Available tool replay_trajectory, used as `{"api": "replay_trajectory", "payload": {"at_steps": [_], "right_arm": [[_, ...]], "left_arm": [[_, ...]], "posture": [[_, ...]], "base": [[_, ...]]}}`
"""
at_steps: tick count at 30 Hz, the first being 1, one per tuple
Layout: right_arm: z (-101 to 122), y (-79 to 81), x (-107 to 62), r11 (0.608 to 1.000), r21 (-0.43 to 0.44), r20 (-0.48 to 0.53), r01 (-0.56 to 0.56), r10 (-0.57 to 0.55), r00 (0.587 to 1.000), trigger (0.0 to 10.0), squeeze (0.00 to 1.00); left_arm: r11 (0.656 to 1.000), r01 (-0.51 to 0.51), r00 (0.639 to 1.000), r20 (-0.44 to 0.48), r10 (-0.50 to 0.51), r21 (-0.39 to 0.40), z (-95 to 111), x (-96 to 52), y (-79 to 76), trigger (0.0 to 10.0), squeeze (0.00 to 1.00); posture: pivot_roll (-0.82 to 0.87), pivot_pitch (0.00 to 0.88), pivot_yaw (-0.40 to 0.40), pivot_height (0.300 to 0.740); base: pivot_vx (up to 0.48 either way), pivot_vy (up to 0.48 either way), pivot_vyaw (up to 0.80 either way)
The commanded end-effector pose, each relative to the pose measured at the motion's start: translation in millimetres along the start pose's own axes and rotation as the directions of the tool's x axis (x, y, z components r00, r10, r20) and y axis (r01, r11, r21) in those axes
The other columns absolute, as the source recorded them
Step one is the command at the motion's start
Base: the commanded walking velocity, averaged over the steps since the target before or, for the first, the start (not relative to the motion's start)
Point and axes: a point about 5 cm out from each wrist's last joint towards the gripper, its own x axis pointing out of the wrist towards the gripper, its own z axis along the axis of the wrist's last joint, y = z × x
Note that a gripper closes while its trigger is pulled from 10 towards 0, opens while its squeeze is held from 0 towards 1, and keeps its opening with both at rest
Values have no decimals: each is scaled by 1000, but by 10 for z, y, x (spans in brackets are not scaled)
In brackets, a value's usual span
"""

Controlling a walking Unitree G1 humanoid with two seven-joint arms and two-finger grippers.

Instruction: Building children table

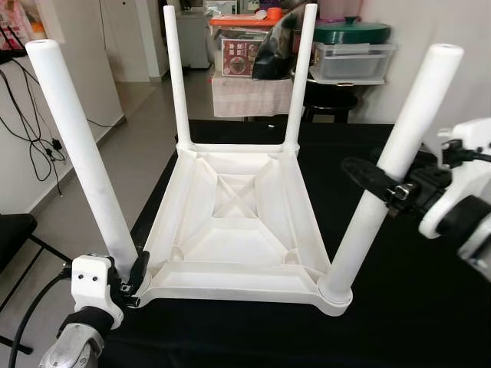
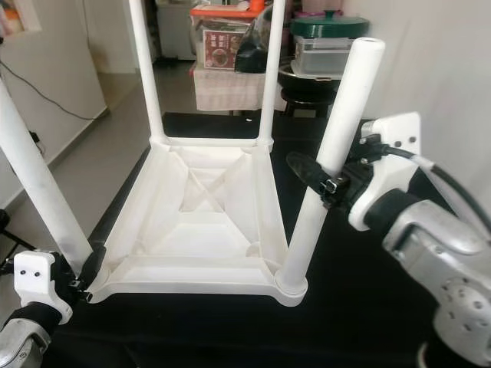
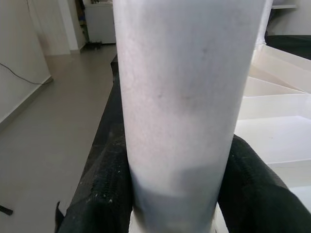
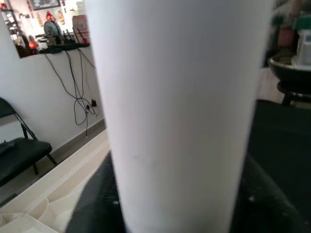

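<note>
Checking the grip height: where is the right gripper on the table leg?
The right gripper is clamped about halfway up the near right leg of the upturned table, on the robot's right.

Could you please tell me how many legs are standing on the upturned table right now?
4: near-left leg in the left gripper, near-right leg in the right gripper, far-left leg, far-right leg.

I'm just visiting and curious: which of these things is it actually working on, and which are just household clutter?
In use: upturned white table; near-left leg in left end effector; near-right leg in right end effector.
Clutter: storage boxes; folding chair; wall cables.
</note>
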Motion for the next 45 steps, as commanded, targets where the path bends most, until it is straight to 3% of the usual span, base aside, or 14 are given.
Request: {"api": "replay_trajectory", "payload": {"at_steps": [1, 8, 10, 11, 13, 18, 21, 24, 25, 27, 28, 37, 38, 45], "right_arm": [[-3, -306, -61, 966, 28, -35, 256, -255, 966, 0, 0], [-4, -382, -66, 945, 32, -44, 324, -323, 945, 0, 0], [-46, -545, -56, 894, 53, -53, 445, -443, 895, 0, 0], [-46, -545, -56, 894, 53, -53, 445, -443, 895, 0, 0], [-142, -691, -1, 832, 86, -83, 548, -543, 836, 0, 0], [-223, -748, 46, 800, 106, -112, 591, -581, 806, 0, 0], [-445, -784, 189, 767, 128, -179, 629, -606, 775, 0, 0], [-652, -747, 294, 745, 140, -256, 652, -609, 751, 1020, 0], [-794, -686, 351, 742, 124, -311, 659, -601, 736, 5294, 0], [-888, -640, 390, 741, 110, -346, 662, -596, 724, 5294, 0], [-994, -558, 441, 752, 115, -372, 649, -574, 730, 10000, 0], [-1626, -472, 589, 655, 79, -541, 752, -606, 584, 10000, 0], [-1763, -542, 577, 616, 48, -558, 786, -637, 532, 10000, 0], [-1967, -654, 513, 553, -14, -575, 833, -686, 445, 10000, 0]], "left_arm": [[999, -38, 997, 74, 36, 21, 157, 19, 84, 10000, 0], [998, -43, 993, 112, 38, 40, 279, 60, 132, 10000, 0], [993, -20, 962, 273, -13, 115, 854, 243, 259, 10000, 0], [993, -20, 962, 273, -13, 115, 854, 243, 259, 10000, 0], [972, 57, 890, 428, -154, 229, 1578, 401, 282, 10000, 0], [952, 99, 847, 478, -234, 290, 1904, 442, 262, 10000, 0], [903, 172, 724, 571, -387, 394, 2595, 560, 114, 10000, 0], [876, 229, 639, 614, -464, 424, 2941, 618, -47, 10000, 0], [856, 270, 594, 624, -508, 441, 3079, 655, -157, 10000, 0], [839, 300, 564, 624, -540, 455, 3178, 672, -231, 10000, 0], [824, 335, 532, 630, -566, 457, 3272, 690, -306, 10000, 0], [716, 562, 379, 640, -668, 415, 3610, 887, -773, 10000, 0], [684, 614, 359, 633, -686, 393, 3625, 951, -888, 10000, 1000], [645, 669, 342, 617, -709, 369, 3642, 1044, -1024, 10000, 1000]], "posture": [[-212, 37, -18, 740], [-202, 37, -17, 740], [-178, 35, -16, 740], [-178, 35, -16, 740], [-158, 32, -11, 740], [-152, 31, -12, 740], [-117, 27, -3, 740], [-110, 29, 7, 740], [-103, 32, 17, 740], [-102, 33, 18, 740], [-98, 36, 29, 740], [-76, 42, 56, 740], [-74, 44, 62, 740], [-67, 46, 65, 740]], "base": [[0, 0, 0], [0, 0, 0], [0, 0, 0], [0, 0, 0], [0, 0, 0], [0, 0, 0], [0, 0, 0], [0, 0, 0], [0, 0, 0], [0, 0, 0], [0, 0, 0], [0, 0, 0], [0, 0, 0], [0, 0, 0]]}}
